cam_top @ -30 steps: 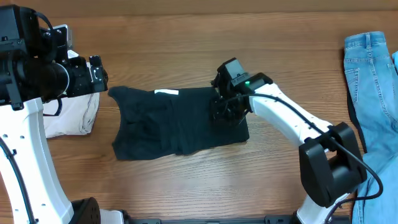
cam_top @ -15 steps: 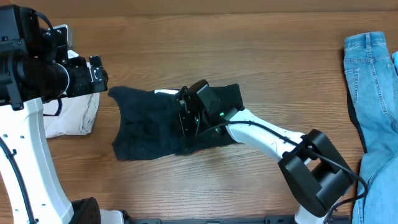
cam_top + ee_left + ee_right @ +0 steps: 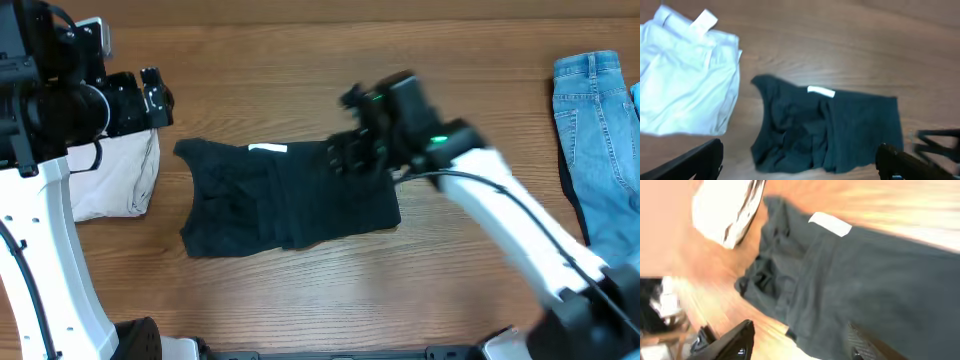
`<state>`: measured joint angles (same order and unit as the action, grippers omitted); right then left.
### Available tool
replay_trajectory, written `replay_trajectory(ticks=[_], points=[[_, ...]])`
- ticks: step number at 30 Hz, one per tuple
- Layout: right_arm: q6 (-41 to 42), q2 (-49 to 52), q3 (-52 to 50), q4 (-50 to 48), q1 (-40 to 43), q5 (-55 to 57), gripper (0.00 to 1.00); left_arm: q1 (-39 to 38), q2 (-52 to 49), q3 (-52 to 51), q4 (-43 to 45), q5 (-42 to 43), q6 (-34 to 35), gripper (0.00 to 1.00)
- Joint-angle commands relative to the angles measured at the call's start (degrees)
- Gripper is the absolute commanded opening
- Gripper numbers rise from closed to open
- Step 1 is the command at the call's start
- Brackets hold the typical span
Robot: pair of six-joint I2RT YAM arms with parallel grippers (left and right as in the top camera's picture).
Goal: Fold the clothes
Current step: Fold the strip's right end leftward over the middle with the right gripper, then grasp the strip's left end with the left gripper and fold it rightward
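The clothes (image 3: 270, 200), a dark T-shirt with a small white label (image 3: 267, 149), lie folded flat at the table's centre. My right gripper (image 3: 345, 160) hovers over the shirt's upper right corner, blurred by motion. In the right wrist view its fingers (image 3: 735, 340) stand apart above the clothes (image 3: 865, 280) with nothing between them, so this gripper (image 3: 802, 337) is open. Raised at the far left, my left gripper (image 3: 155, 95) is also open. In its own view the left gripper (image 3: 800, 160) has wide-set tips that frame the clothes (image 3: 840, 130) from above without touching.
Beige folded shorts (image 3: 115, 185) with a white tag lie just left of the shirt, also seen as the shorts (image 3: 685, 85) in the left wrist view. Light blue jeans (image 3: 600, 130) hang over the table's right edge. The table is bare brown wood (image 3: 300, 60).
My right gripper swept left over the shirt, came back to its right corner and opened its jaws. The shirt lies much as before. The left arm shifted only slightly.
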<state>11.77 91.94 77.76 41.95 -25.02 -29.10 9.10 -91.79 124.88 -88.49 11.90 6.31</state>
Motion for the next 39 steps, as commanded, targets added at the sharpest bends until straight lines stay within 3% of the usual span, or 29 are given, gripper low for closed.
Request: replay_trajectory(ticks=[1, 7, 12, 15, 20, 29, 33, 38, 39], points=[[-1.14, -5.14, 1.53, 3.43, 6.73, 0.35, 0.64, -0.13, -1.27, -0.7, 1.51, 1.27, 0.98, 1.0], [-1.16, -6.32, 1.49, 11.69, 15.91, 0.35, 0.66, -0.04, -9.81, -10.54, 1.46, -0.61, -1.22, 1.0], [-1.18, -6.32, 1.46, 13.66, 18.03, 0.79, 0.68, -0.09, -19.91, -14.34, 0.24, 1.42, -3.1, 1.0], [-1.4, -6.32, 1.44, 14.88, 18.01, 1.33, 0.7, 1.14, -25.81, -16.76, 1.6, 7.54, -3.76, 1.0], [-1.4, -6.32, 1.44, 17.66, 18.01, 6.27, 0.72, 2.12, -31.85, -21.44, 8.46, 12.13, -3.5, 1.0], [-1.38, -6.32, 1.44, 18.4, 18.01, 8.13, 0.73, 3.89, -33.35, -36.72, 20.02, 5.35, -3.67, 1.0], [-1.33, -6.32, 1.44, 18.47, 18.01, 8.11, 0.73, 5.7, -33.35, -43.85, 28.59, 7.39, -8.41, 1.0], [0.13, -6.32, 1.44, 18.43, 18.01, 8.13, 0.73, 5.33, -33.35, -49.99, 37.46, 17.77, -15.98, 1.0], [1.27, -6.32, 1.44, 18.45, 18.01, 8.09, 0.72, 4.79, -33.35, -51.6, 38.47, 17.99, -17.14, 0.93]])
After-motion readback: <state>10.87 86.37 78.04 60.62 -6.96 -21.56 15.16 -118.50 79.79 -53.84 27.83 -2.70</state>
